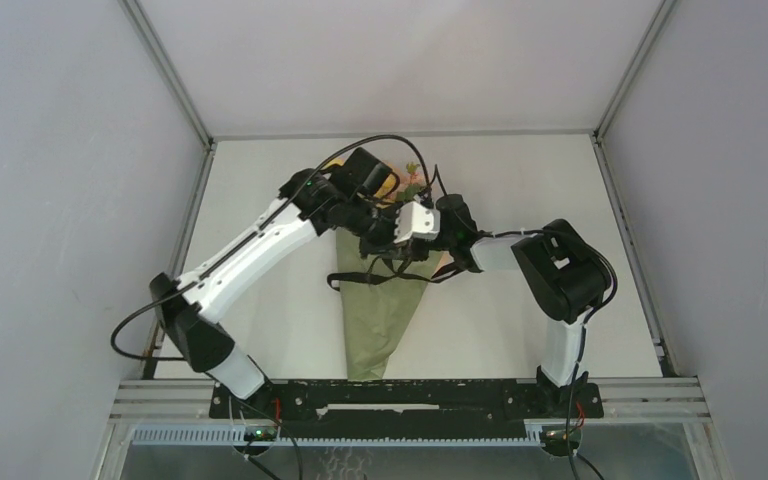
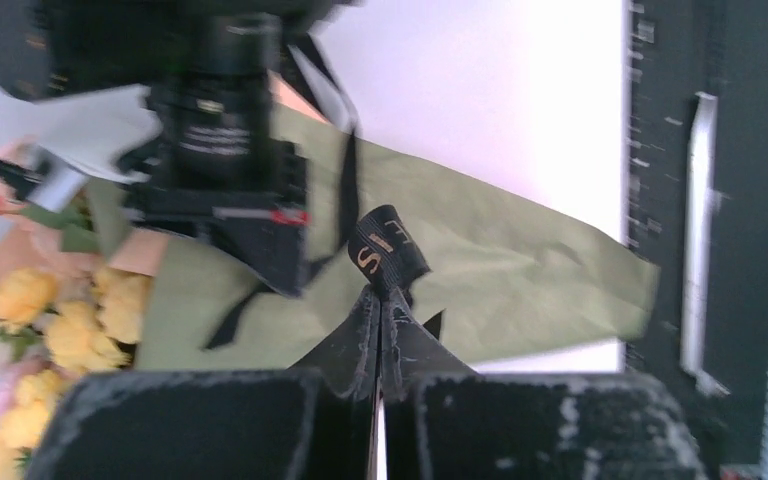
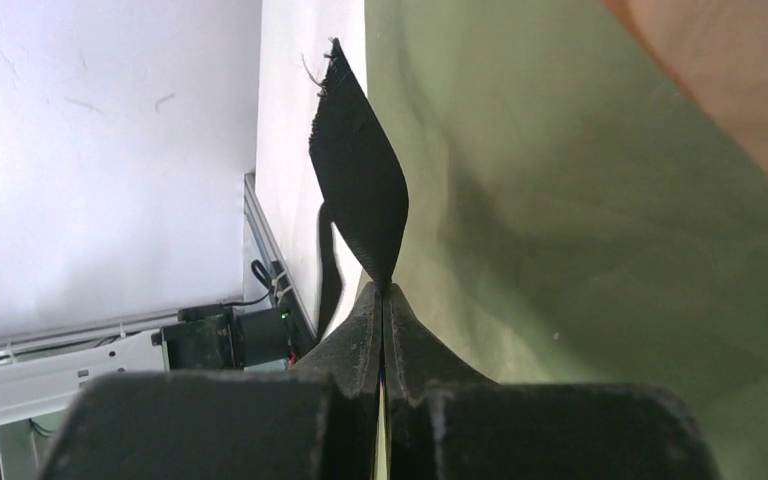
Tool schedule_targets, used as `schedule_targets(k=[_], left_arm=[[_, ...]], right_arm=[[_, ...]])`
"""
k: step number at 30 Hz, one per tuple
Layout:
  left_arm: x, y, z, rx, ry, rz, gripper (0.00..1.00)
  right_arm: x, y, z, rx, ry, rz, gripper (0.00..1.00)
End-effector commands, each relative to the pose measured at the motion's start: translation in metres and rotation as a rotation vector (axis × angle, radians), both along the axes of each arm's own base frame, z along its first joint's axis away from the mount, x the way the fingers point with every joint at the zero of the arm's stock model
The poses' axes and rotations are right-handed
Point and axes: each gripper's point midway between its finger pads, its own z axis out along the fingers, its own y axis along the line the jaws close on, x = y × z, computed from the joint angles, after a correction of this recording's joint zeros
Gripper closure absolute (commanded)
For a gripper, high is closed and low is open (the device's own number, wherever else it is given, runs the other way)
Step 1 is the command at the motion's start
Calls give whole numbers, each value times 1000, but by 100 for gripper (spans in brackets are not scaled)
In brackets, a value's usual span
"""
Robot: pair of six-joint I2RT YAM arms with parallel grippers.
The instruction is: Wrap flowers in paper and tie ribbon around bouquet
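The bouquet [image 1: 375,320] lies in the middle of the table, its olive-green paper [image 2: 500,270] cone narrowing toward the arms, peach lining [image 3: 730,80] showing. Pink and yellow flowers [image 1: 407,186] stick out at the far end; yellow blooms [image 2: 50,310] fill the left wrist view's lower left. A black ribbon [image 1: 400,277] crosses the cone. My left gripper [image 2: 380,292] is shut on a gold-lettered stretch of ribbon [image 2: 390,250]. My right gripper [image 3: 382,288] is shut on a frayed ribbon end [image 3: 360,190]. Both grippers meet above the cone's wide part, left [image 1: 368,232] beside right [image 1: 388,246].
A black rail [image 1: 400,395] carrying the arm bases runs along the table's near edge. Grey enclosure walls with metal frame bars [image 1: 625,230] close in the table on the left, right and far sides. The right arm's elbow [image 1: 560,272] bulks over the right half.
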Motion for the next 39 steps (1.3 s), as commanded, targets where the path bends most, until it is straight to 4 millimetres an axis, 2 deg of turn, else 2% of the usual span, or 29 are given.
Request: schedule_targets(k=[1, 3, 5, 7, 9, 11, 12, 15, 18, 20, 23, 27, 30, 34, 39], left_arm=[[84, -35, -6, -80, -142, 168, 99], [100, -43, -13, -91, -93, 205, 97], [109, -45, -26, -70, -34, 232, 87], [112, -42, -41, -27, 5, 243, 70], [116, -36, -51, 8, 20, 265, 48], [134, -26, -51, 11, 15, 384, 31], [148, -19, -48, 7, -2, 462, 27], [192, 18, -37, 15, -51, 698, 23], [192, 43, -36, -5, 17, 697, 22], [190, 56, -52, 10, 52, 713, 16], [186, 70, -83, 75, 142, 770, 16], [168, 64, -113, 19, 392, 814, 17], [155, 50, -123, -51, 514, 816, 20], [150, 34, -129, -135, 596, 819, 22], [144, 28, -147, -126, 666, 806, 27]], right_arm=[[-3, 7, 15, 41, -43, 59, 100], [-5, 7, 14, 42, -40, 63, 100], [-5, 6, 14, 44, -41, 57, 97], [-4, 4, 12, 33, -36, 48, 92], [-3, 2, 11, 24, -34, 41, 89], [-3, 1, 8, 18, -29, 38, 89], [-3, 1, 6, 16, -23, 36, 89], [-2, 0, 4, 19, -4, 30, 89], [-2, 0, 4, 18, -6, 30, 89], [-2, -1, 4, 18, -9, 32, 89], [-2, -1, 5, 20, -9, 34, 90], [-4, 0, 8, 29, -22, 47, 92], [-5, 0, 8, 27, -29, 53, 94], [-6, 2, 7, 33, -33, 65, 97], [-10, 4, 12, 51, -51, 97, 100]])
